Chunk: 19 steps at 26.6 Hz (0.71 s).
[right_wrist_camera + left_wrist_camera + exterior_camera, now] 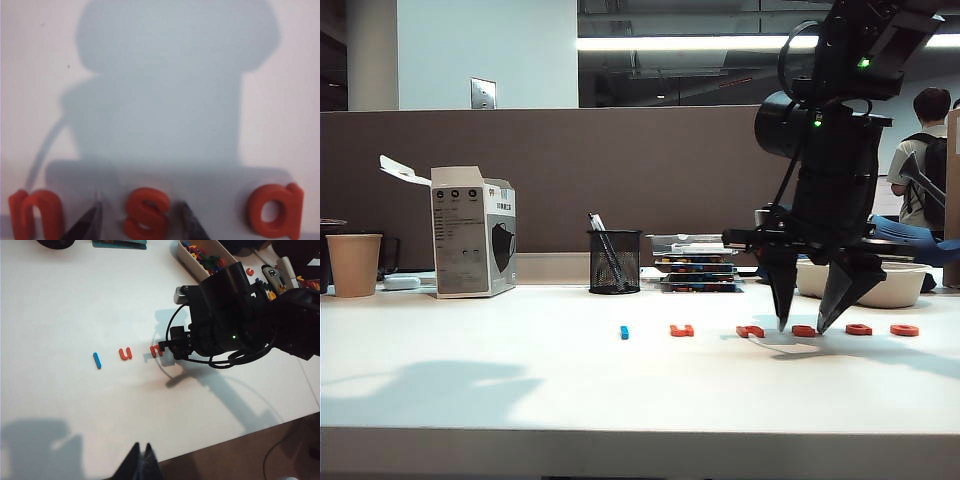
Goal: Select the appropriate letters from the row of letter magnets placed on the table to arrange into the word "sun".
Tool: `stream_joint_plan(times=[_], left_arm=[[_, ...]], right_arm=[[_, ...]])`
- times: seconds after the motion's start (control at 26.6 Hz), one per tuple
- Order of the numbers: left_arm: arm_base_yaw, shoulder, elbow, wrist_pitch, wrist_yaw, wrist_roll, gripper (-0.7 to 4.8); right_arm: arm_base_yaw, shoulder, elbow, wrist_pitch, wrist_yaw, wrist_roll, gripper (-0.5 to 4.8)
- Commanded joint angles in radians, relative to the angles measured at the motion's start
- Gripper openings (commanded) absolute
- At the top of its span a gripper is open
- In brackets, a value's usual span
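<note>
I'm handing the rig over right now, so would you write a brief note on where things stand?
Right gripper: open, tips on the table either side of the s, not yet closed on it.
Left gripper: shut, raised near the table's front edge, holding nothing.
The row lies unbroken: blue piece, u, n, s, then two more.
Done: nothing placed. Left: all of "sun".

White flat tabletop (470,380): a row of six small plastic letter magnets (752,331) runs 9 to 3 o'clock, from the blue bar magnet (624,331) through orange-red "u" (681,330), "n" (35,212), "s" (146,212) and "a" (275,210). The right gripper (804,325) straddles the "s", fingers at its 9 and 3 o'clock. The left gripper (142,460) hangs at the row's 6 o'clock, over the table's front edge. A black mesh pen cup (615,262) stands at the bar's 12 o'clock.
</note>
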Motion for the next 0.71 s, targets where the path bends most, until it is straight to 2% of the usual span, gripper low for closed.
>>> stream_joint_plan(times=[0.04,0.19,0.23,0.34,0.53,0.64,0.71], left_arm=[[-0.001,-0.003,0.003,0.013,-0.002,0.000,-0.04],[-0.001,-0.003,0.003,0.013,-0.003,0.000,-0.04],[-0.001,-0.003,0.003,0.013,-0.002,0.000,-0.04],[-0.001,-0.003,0.003,0.013,-0.002,0.000,-0.04],[-0.001,-0.003,0.003,0.014,-0.002,0.000,-0.04],[-0.001,-0.003,0.003,0.014,-0.002,0.000,-0.04],[-0.001,-0.003,0.003,0.013,-0.002,0.000,-0.04]], right_arm=[[0.002,0.010,-0.007,-0.058,-0.007,0.002,1.98],[0.002,0.010,-0.007,-0.053,-0.007,0.002,1.97],[0.002,0.010,-0.007,-0.052,-0.007,0.002,1.84],[0.002,0.010,-0.007,-0.051,-0.007,0.001,1.02],[0.002,0.010,-0.007,-0.048,-0.007,0.001,0.98],[0.002,0.010,-0.007,-0.045,-0.007,0.001,0.56],[0.002,0.010,-0.007,-0.042,-0.007,0.001,0.52]])
